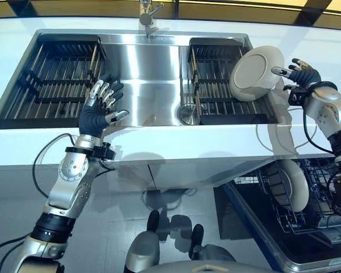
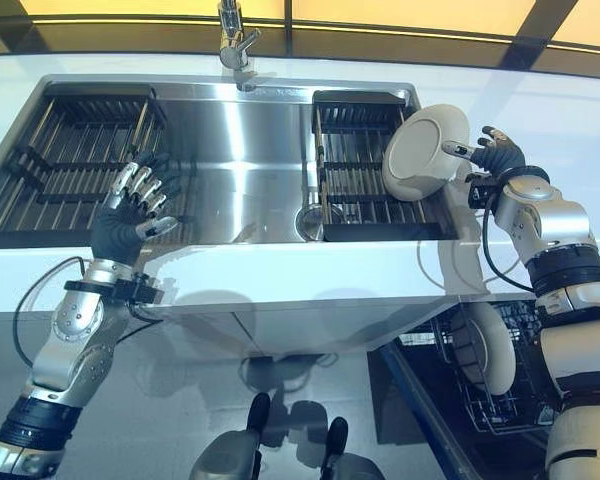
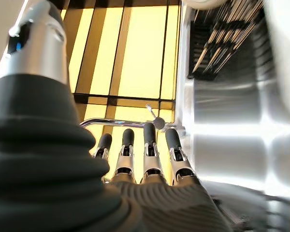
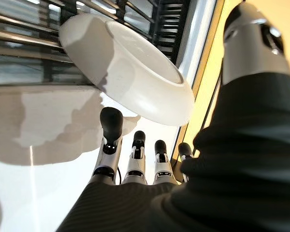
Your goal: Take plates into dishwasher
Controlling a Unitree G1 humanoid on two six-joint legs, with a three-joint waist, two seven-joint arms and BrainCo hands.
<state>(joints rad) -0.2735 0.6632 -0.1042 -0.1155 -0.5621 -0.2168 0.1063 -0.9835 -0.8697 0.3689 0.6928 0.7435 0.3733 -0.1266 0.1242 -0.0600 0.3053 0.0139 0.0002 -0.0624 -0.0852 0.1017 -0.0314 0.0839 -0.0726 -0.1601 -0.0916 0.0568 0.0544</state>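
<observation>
A white plate leans on its edge in the black rack at the right end of the sink. My right hand is just right of the plate's rim with its fingers straight; in the right wrist view the plate stands just past the fingertips. A second white plate stands in the open dishwasher's rack at the lower right. My left hand is open and empty over the sink's left-middle, its fingers spread.
The steel sink is set in a white counter. Another black rack fills its left end. A faucet stands at the back middle. A drain lies beside the right rack.
</observation>
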